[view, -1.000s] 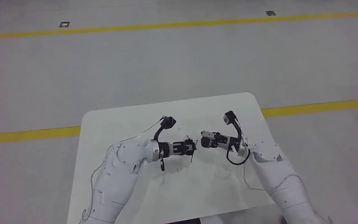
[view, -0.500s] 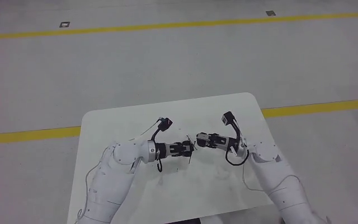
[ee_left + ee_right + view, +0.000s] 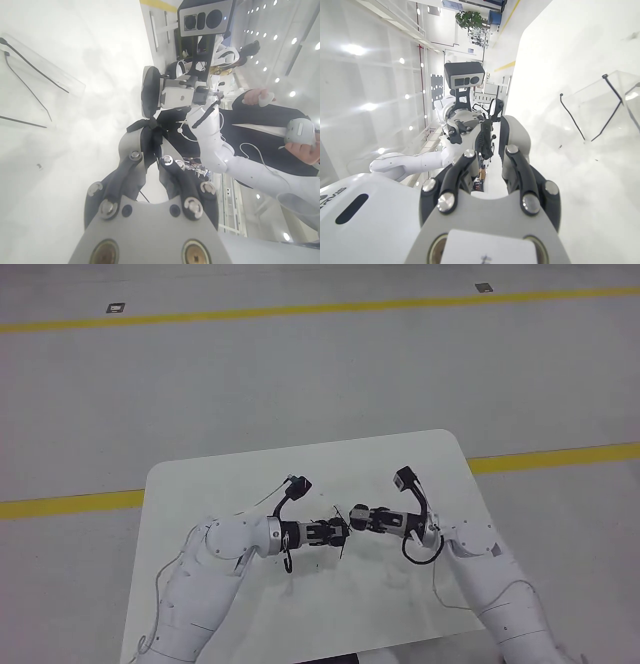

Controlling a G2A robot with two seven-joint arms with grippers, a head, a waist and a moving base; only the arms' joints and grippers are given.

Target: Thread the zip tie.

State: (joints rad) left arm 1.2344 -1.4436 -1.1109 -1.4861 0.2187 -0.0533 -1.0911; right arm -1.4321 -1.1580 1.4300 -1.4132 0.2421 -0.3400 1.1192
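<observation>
Left gripper (image 3: 152, 140): clamped on zip tie (image 3: 140, 125);
Right gripper (image 3: 495, 140): fingers apart, just opposite;
Risk: slight misalignment; tail could miss head

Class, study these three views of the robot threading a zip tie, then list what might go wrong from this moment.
The left pincer grips the thin black zip tie only at its tips, so the tie may slip or twist. The right pincer sits almost tip to tip with it over the table; a slight misaim may knock them together or miss the tie. The clear box of spare ties lies nearby and might get bumped.
</observation>
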